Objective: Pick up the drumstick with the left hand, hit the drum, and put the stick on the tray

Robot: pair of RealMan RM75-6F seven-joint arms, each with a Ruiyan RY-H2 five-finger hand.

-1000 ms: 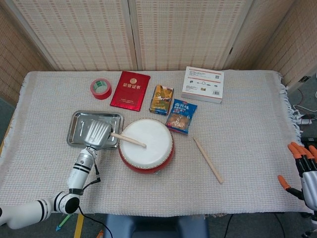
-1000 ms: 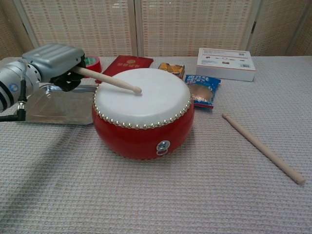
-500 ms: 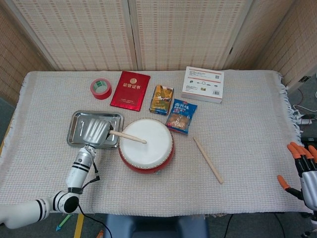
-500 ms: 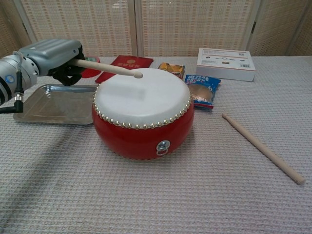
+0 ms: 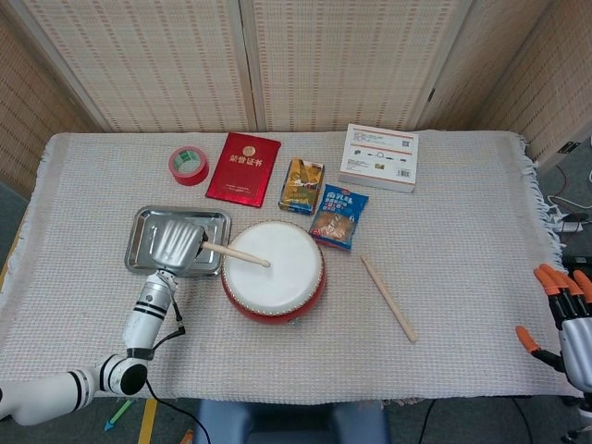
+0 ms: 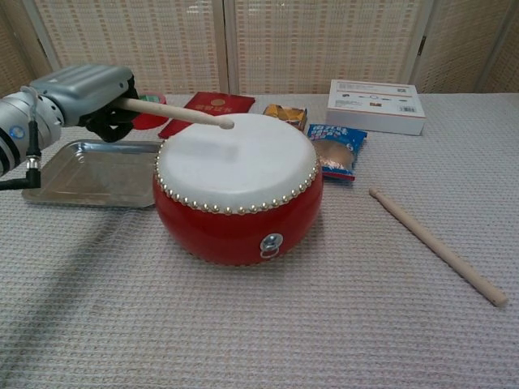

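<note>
My left hand (image 5: 176, 245) (image 6: 89, 96) grips a wooden drumstick (image 5: 238, 255) (image 6: 178, 114) by its end, hovering over the right part of the metal tray (image 5: 148, 222) (image 6: 65, 174). The stick's tip hangs above the white skin of the red drum (image 5: 274, 270) (image 6: 238, 186), raised clear of it. A second drumstick (image 5: 388, 298) (image 6: 436, 245) lies on the cloth to the right of the drum. My right hand (image 5: 564, 319) shows at the far right edge of the head view, off the table, fingers spread and holding nothing.
Behind the drum lie a red tape roll (image 5: 189, 166), a red booklet (image 5: 243, 168), two snack packets (image 5: 302, 186) (image 5: 339, 216) and a white box (image 5: 378, 158). The woven cloth (image 5: 462, 240) covers the whole table.
The stick's tip has lifted off the drum skin, and my left hand has risen and drawn back slightly toward the tray. In the last half second it has barely moved.
</note>
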